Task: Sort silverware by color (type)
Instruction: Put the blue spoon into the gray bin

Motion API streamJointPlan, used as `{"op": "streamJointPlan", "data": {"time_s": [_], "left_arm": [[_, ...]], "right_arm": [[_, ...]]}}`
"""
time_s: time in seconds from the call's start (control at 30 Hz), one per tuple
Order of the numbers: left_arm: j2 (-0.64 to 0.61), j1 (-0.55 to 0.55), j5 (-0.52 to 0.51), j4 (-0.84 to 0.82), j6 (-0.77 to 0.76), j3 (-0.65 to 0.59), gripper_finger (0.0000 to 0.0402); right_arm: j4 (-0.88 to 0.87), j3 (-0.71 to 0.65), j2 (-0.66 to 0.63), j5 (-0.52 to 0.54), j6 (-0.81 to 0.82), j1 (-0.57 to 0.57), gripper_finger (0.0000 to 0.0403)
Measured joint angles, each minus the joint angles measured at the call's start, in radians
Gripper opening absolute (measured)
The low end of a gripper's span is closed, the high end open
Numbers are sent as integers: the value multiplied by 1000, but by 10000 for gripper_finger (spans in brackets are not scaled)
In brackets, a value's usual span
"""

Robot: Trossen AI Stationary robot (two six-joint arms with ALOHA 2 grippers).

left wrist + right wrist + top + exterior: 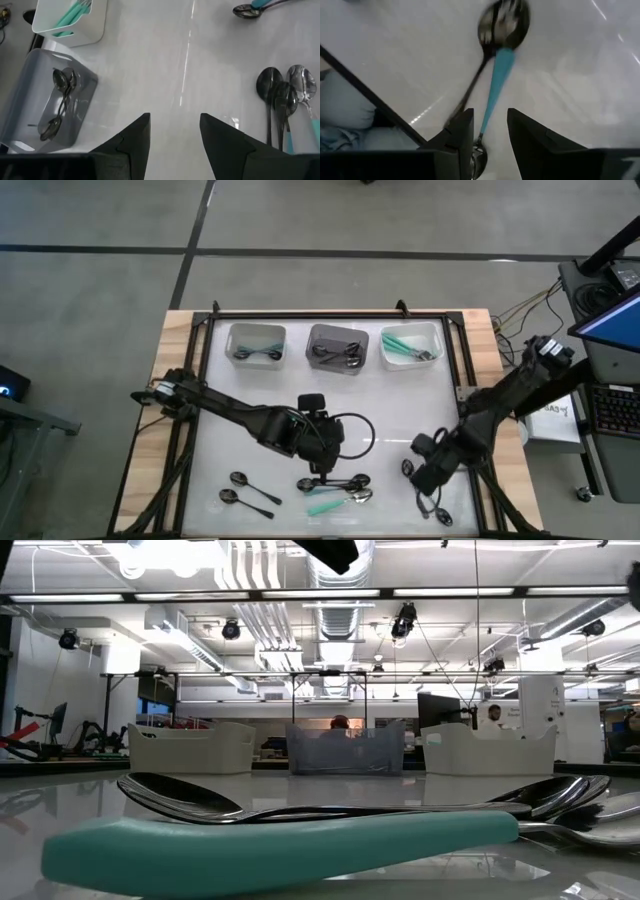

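High view: left gripper (320, 468), jaws apart and empty, hangs just at twelve o'clock of a four-spoon cluster (338, 488); two black spoons (247, 489) lie at nine o'clock.

Right wrist view: right gripper (490, 131), parted and empty, straddles a teal-handled spoon (496, 75), its long axis running out between the fingers, crossed with one black spoon (476, 82).

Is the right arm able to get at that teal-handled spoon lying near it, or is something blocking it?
Probably yes. The right end effector is open and hangs right above the teal-handled spoon, whose handle runs into the gap between its fingers. Only a black spoon lies against it; nothing covers it.
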Motion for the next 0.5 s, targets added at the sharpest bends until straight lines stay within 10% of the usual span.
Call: {"op": "streamJointPlan", "data": {"time_s": [0.5], "left_arm": [[0,-2,0,-10,48,0,155]], "right_arm": [[33,115,288,-51,105,97,111]]}}
